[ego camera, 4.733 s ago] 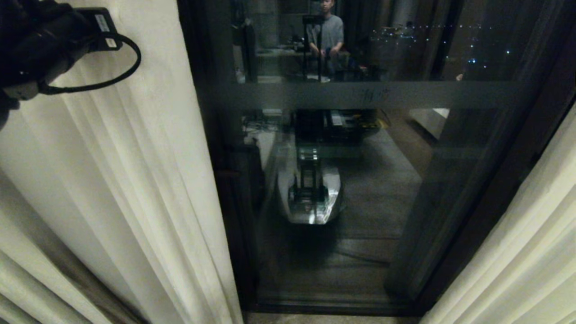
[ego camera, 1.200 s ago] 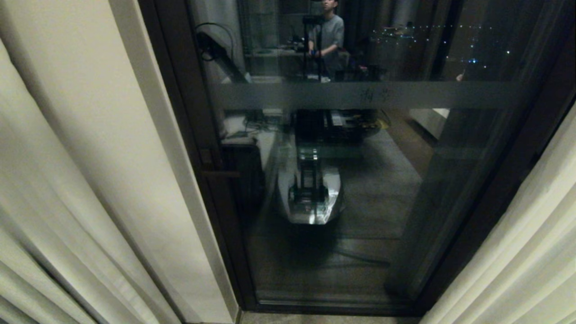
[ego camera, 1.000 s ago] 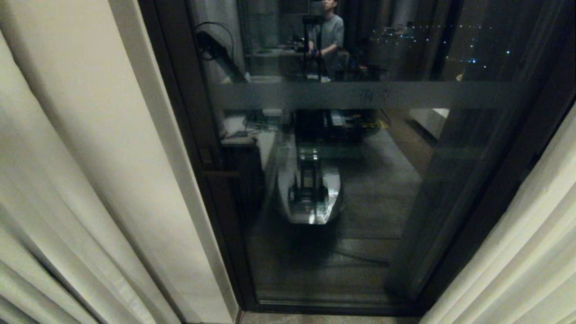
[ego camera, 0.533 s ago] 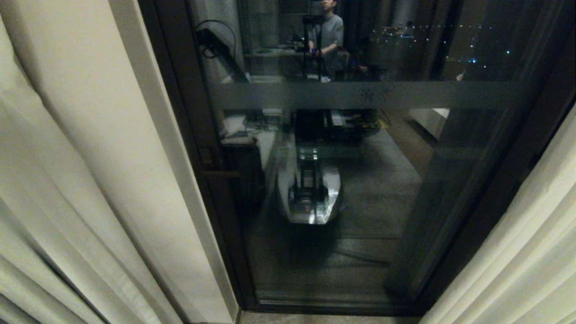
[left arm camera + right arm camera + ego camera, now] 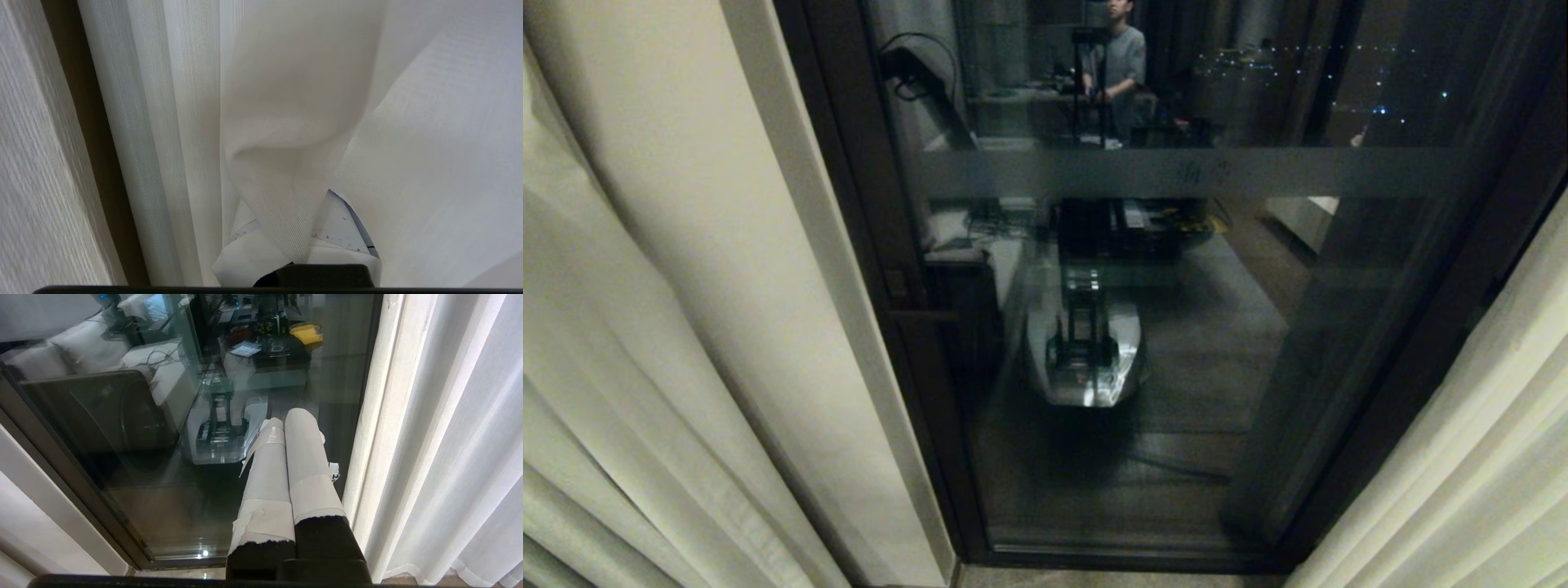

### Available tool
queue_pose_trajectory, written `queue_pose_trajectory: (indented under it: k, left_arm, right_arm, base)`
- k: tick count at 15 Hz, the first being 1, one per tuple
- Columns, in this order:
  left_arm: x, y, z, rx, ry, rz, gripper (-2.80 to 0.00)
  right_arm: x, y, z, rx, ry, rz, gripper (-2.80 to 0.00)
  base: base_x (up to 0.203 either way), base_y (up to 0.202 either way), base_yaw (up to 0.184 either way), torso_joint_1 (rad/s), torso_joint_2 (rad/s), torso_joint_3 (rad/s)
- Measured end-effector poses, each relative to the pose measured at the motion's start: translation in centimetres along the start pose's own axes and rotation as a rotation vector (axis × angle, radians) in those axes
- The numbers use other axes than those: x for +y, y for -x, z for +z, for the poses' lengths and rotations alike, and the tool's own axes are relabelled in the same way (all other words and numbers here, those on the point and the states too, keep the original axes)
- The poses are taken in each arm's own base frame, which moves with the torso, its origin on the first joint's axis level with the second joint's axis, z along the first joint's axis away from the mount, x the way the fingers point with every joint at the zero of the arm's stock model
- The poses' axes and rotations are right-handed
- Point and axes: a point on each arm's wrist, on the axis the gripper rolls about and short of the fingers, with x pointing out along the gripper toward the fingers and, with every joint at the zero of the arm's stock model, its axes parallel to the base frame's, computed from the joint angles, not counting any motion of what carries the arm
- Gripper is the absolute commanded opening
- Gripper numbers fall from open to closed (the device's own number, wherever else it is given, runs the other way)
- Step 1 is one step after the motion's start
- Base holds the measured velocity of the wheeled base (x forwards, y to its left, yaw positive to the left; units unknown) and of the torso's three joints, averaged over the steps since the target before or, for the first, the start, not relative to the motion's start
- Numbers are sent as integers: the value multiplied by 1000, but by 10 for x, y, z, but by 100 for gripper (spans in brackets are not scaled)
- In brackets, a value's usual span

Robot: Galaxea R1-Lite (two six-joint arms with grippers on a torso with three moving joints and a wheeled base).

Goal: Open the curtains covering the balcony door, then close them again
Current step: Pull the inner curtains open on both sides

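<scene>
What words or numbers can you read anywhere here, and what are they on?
None can be read for sure.
Frosted band on the balcony door: dark marks, too blurred to read.
Right gripper: a small black mark on its white tape, too small to read.
Curtains: no writing.

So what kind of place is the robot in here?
Probably a living room at night: a glass balcony door with cream curtains drawn aside, city lights beyond the pane, and a sofa reflected in it.
</scene>
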Motion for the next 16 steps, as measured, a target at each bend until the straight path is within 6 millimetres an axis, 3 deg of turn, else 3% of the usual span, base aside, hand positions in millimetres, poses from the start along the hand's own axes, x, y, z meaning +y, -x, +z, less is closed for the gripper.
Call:
queue_pose_trajectory:
  k: [3,4,12,16]
  left_arm:
    - [-4,8,2,18,8,3,-280]
    - [-5,11,3,22,10,3,0]
    - [-14,29,7,26,23,5,0]
    - [-25,61,0,96,69,27,0]
  right_arm:
    - [0,0,0,0,0,0,-280]
    - [0,0,0,0,0,0,-280]
    - [0,0,0,0,0,0,-280]
    - [0,0,0,0,0,0,-280]
  base:
    - [0,0,0,0,0,0]
    - [0,0,0,0,0,0]
    - [0,0,0,0,0,0]
    - [0,0,0,0,0,0]
